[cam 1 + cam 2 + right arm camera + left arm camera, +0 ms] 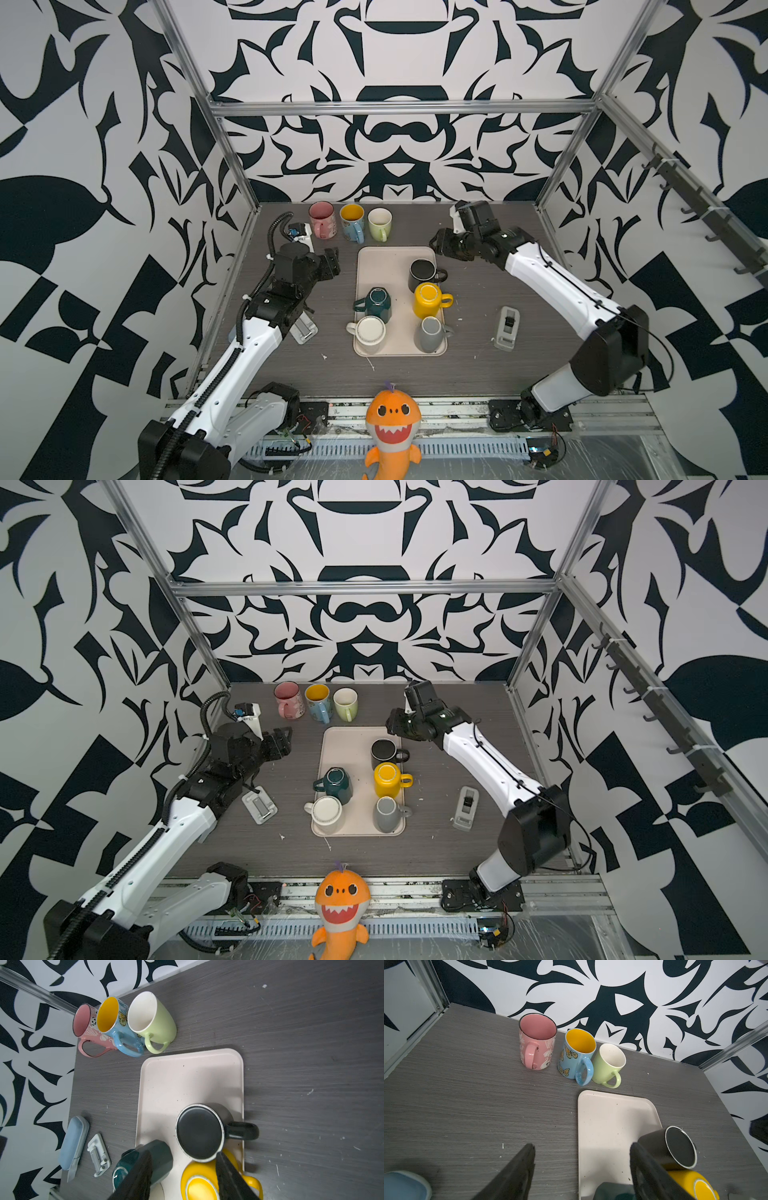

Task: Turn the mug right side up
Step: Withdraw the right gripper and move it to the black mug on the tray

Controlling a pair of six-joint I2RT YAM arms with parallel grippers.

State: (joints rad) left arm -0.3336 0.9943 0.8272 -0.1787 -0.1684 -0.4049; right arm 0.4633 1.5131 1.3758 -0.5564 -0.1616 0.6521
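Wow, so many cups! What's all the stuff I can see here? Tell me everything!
back mugs: three; pink mug, blue mug, green mug; upright, along the back wall.
tray mugs: five; black mug, yellow mug, dark green mug, white mug, grey mug; on the tray.
tray: one; cream; mid-table.
table: one; grey; under everything.
small gadgets: two; pale grey; either side of the tray.
blue case: one; light blue; beside the left gadget.
shark toy: one; orange; front edge.
arms: two; white and black; left and right.
left pincer: one; black; open, empty, left of the tray.
right pincer: one; black; open, empty, at the tray's back right corner.
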